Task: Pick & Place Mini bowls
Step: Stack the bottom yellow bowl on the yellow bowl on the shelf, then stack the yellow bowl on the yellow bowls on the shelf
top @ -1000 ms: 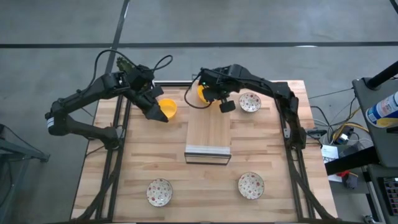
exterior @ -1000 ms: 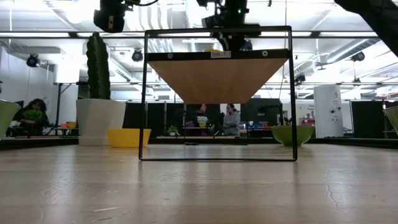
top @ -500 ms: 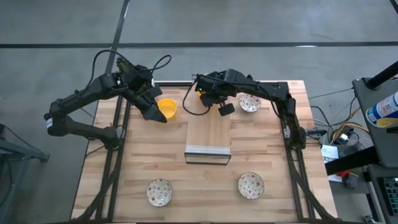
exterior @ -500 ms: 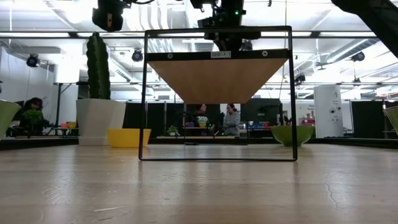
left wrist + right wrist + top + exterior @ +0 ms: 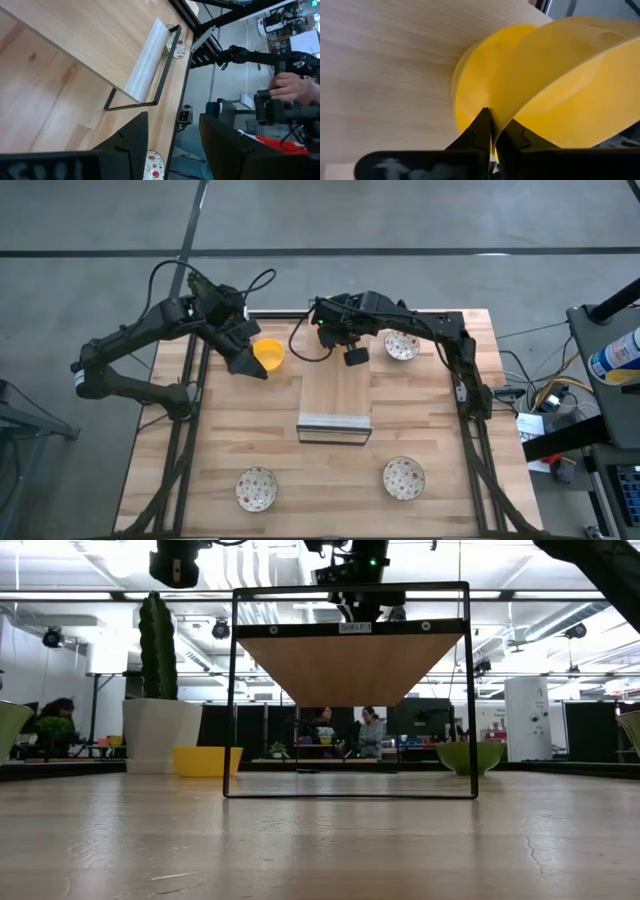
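Observation:
My right gripper (image 5: 335, 332) hovers over the far end of the wooden shelf (image 5: 335, 395) and is shut on a yellow mini bowl (image 5: 570, 75). A second yellow bowl (image 5: 475, 80) shows just behind it on the wood. My left gripper (image 5: 245, 358) is open and holds nothing; it stays beside a third yellow bowl (image 5: 268, 355), which sits on its base on the table left of the shelf. Three speckled bowls rest on the table, one by the far right (image 5: 401, 345) and two near the front (image 5: 404, 477) (image 5: 255, 488). My right gripper pinches the yellow bowl's rim (image 5: 506, 120) between its two fingers, one inside the bowl and one outside. The bowl is tilted in the hold, above the other yellow bowl. Whether the two bowls touch I cannot tell.
The shelf is a black wire frame (image 5: 232, 690) with a wooden top. A cactus in a white pot (image 5: 160, 730) stands at the far left corner. Black rails (image 5: 190, 410) run down both table sides. A person's hand (image 5: 290, 87) shows beyond the table.
My right gripper has shifted a little toward the table's left over the shelf's far end and has turned. The yellow bowl it carries, plain in the high view a second ago, is now mostly covered by the arm.

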Controlling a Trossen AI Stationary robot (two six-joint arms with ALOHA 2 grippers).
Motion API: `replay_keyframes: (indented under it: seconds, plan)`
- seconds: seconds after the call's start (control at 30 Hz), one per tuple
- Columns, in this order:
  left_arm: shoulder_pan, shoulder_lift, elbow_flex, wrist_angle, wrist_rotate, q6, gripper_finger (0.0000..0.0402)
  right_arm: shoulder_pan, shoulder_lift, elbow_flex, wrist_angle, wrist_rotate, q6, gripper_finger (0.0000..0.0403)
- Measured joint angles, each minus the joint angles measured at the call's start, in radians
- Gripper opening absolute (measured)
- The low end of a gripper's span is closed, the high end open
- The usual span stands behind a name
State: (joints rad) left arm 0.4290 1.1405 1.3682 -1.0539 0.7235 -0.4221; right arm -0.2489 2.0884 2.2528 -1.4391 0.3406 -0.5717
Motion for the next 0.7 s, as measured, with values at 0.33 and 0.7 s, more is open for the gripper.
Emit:
replay_keyframes:
  seconds: [0.33, 0.7]
  plan:
    - [0.000, -0.002, 0.000, -0.003, 0.001, 0.028, 0.0168, 0.000, 0.000, 0.000, -0.030, 0.001, 0.106, 0.0086]
    - [0.000, -0.001, 0.000, -0.002, -0.012, 0.057, 0.0168, 0.029, -0.062, 0.000, -0.076, 0.003, 0.278, 0.0119]
